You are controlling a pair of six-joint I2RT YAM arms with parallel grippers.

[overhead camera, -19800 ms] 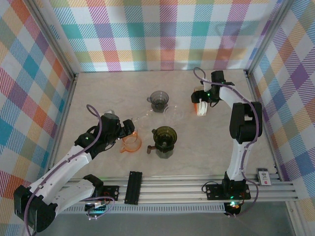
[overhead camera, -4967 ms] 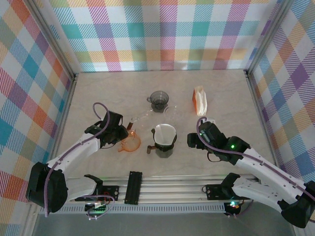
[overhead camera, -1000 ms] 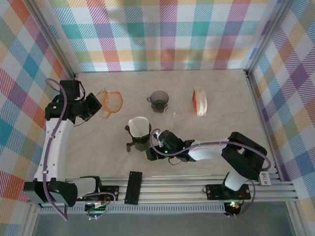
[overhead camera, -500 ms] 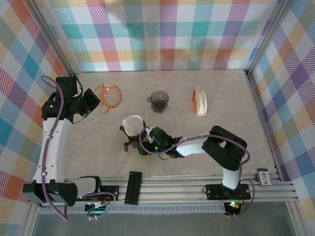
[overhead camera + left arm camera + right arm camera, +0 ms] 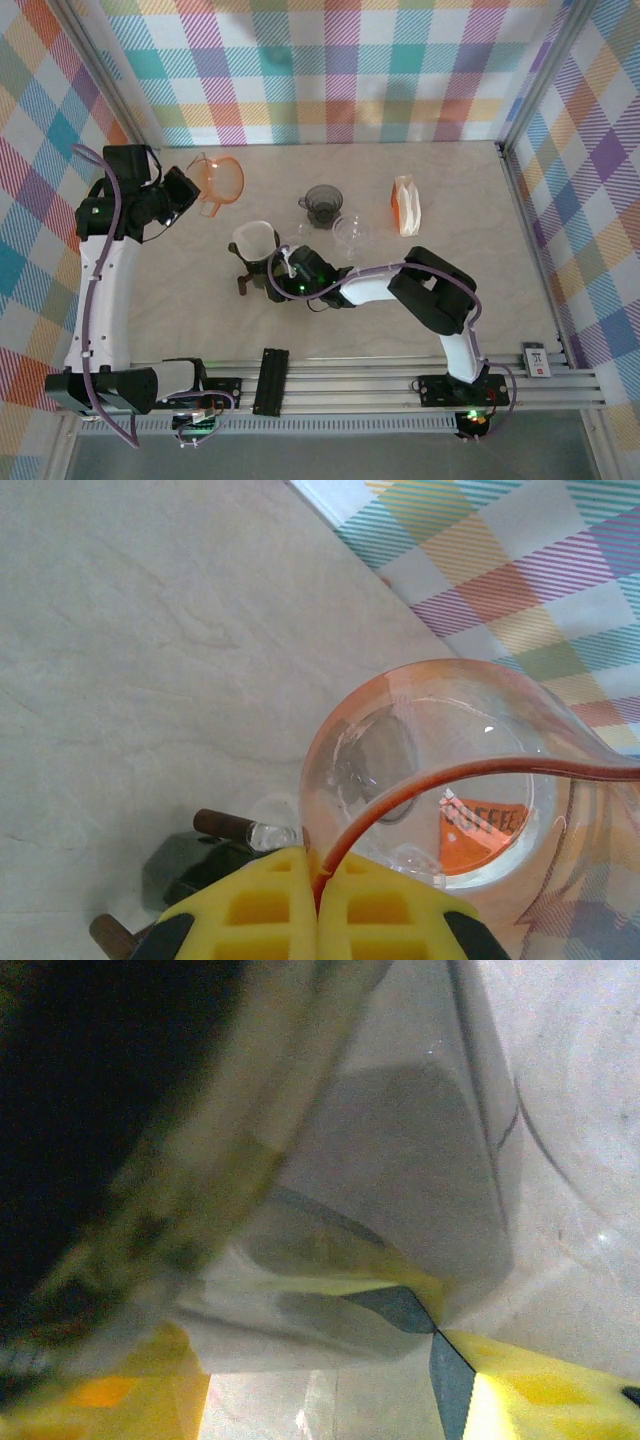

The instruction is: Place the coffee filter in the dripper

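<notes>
The white paper coffee filter (image 5: 254,238) sits in the dark green dripper (image 5: 261,266) left of centre, so the right gripper (image 5: 291,278), its opening unclear, should withdraw gently, while the left gripper (image 5: 318,872) pinches the orange translucent cup (image 5: 420,730).

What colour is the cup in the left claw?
The cup is see-through orange, clearest in the left wrist view.
</notes>
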